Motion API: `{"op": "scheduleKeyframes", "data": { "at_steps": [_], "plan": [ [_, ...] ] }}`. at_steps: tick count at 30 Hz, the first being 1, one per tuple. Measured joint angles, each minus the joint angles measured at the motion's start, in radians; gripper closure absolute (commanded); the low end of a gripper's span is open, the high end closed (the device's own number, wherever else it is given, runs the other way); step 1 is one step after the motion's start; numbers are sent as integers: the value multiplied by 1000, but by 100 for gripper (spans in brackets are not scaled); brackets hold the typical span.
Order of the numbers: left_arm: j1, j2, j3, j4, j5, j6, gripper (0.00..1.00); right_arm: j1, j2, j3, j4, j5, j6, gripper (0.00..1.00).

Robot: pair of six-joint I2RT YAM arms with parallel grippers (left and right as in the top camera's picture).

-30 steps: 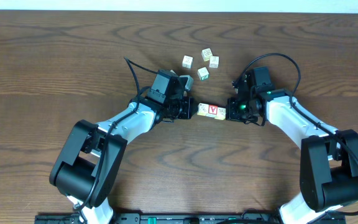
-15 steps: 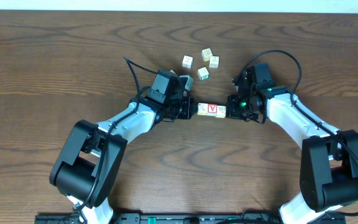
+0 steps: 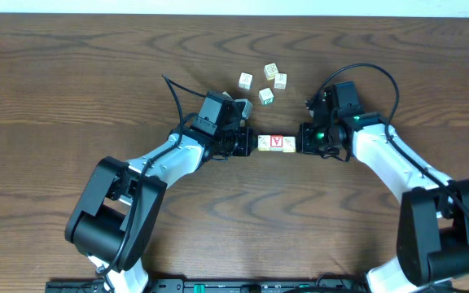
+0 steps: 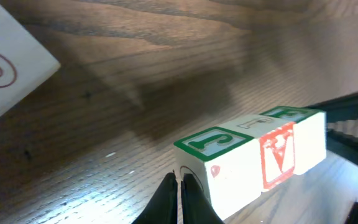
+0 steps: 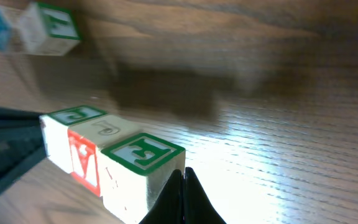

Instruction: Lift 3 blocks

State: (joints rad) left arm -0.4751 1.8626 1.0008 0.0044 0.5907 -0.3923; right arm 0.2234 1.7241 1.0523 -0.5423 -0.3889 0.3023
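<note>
Three blocks stand in one tight row: a pale block (image 3: 264, 143), a red-faced block (image 3: 276, 143) and another pale block (image 3: 288, 144). My left gripper (image 3: 253, 144) is shut, its tip pressed against the row's left end. My right gripper (image 3: 299, 143) is shut too and presses the right end. In the left wrist view the shut fingertips (image 4: 180, 183) touch the green-topped block (image 4: 219, 165), with the red block (image 4: 277, 152) behind it. In the right wrist view the tips (image 5: 184, 180) touch the green-topped block (image 5: 143, 171). The row's shadow lies apart from it on the wood.
Several loose cubes lie behind the row: one (image 3: 245, 80), another (image 3: 271, 71), a third (image 3: 280, 80) and a green-marked one (image 3: 265, 96). A pale cube with a red mark (image 4: 5, 68) fills the left wrist view's upper left. Both arms reach in from the front edge.
The right gripper tip at the row of three blocks has shifted slightly toward the far side in the overhead view. Both grippers stay shut against its ends.
</note>
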Motion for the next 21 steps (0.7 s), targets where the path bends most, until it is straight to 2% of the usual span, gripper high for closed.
{"op": "scheduleKeyframes", "data": {
  "at_steps": [11,21],
  "plan": [
    [0,0,0,-32,-21,0,93,0,-30,34,7,-49,-2,99],
    [0,0,0,-31,-33,0,93,23,-31,34,-77,-36,-19,99]
  ]
}}
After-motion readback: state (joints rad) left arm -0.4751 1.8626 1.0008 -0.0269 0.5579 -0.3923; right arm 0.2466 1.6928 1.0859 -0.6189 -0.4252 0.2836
